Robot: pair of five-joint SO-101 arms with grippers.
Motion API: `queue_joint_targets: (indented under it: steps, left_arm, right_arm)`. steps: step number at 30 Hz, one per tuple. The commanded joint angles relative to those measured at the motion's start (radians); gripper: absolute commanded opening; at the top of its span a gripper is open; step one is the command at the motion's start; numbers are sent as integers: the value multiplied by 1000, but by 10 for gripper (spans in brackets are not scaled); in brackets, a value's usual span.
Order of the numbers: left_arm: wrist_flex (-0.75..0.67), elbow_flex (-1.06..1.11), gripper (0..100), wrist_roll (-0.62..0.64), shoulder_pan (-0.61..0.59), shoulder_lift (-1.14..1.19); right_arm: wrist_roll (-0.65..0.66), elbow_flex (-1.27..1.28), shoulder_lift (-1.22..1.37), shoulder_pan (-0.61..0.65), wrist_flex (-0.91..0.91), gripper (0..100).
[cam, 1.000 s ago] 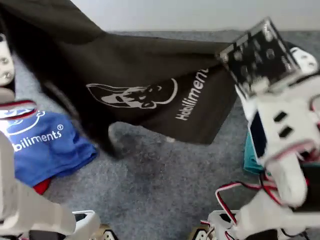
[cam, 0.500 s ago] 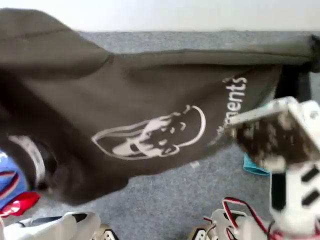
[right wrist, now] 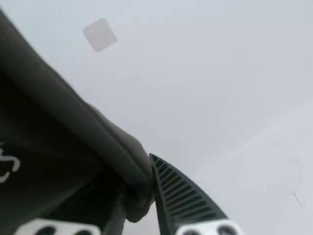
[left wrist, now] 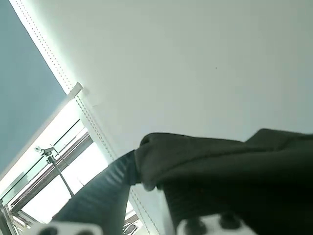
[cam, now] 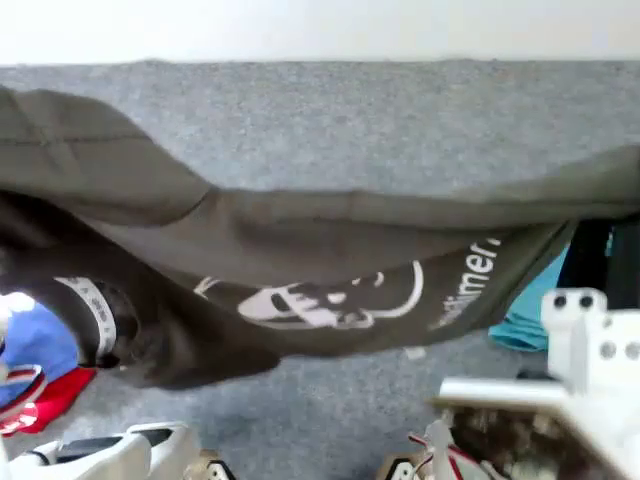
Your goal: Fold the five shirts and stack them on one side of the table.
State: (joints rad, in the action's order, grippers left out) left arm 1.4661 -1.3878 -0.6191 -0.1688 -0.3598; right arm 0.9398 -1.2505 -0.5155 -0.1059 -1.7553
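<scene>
high cam down, wrists up, share shirt (cam: 300, 225)

arm shell (cam: 592, 372) was white plastic with round screw holes | cables (cam: 436, 454) were red, white, black | left finger (left wrist: 102, 191) was dark | right finger (right wrist: 182, 201) was dark, ribbed, on white screwed bracket

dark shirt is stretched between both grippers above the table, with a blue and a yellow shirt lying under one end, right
Not yellow: the high view shows a red shirt beside the blue shirt. The dark shirt is indeed stretched between the left gripper and right gripper above the table.
</scene>
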Motion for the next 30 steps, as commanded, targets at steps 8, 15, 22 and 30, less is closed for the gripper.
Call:
queue_joint_targets:
  steps: [8, 15, 22, 30]
  left_arm:
    - [80, 1, 13, -9, 0, -54]
    - [103, 206, 13, -11, 2, 21]
    - [80, 645, 13, -11, 5, 158]
    - [-169, 1012, 13, -11, 0, 351]
  right_arm:
    - [95, 396, -248, -85, -38, 10]
    - [89, 824, -248, -65, 61, 10]
    - [75, 1386, -248, 114, 344, 10]
    - [66, 1755, -117, 185, 837, 10]
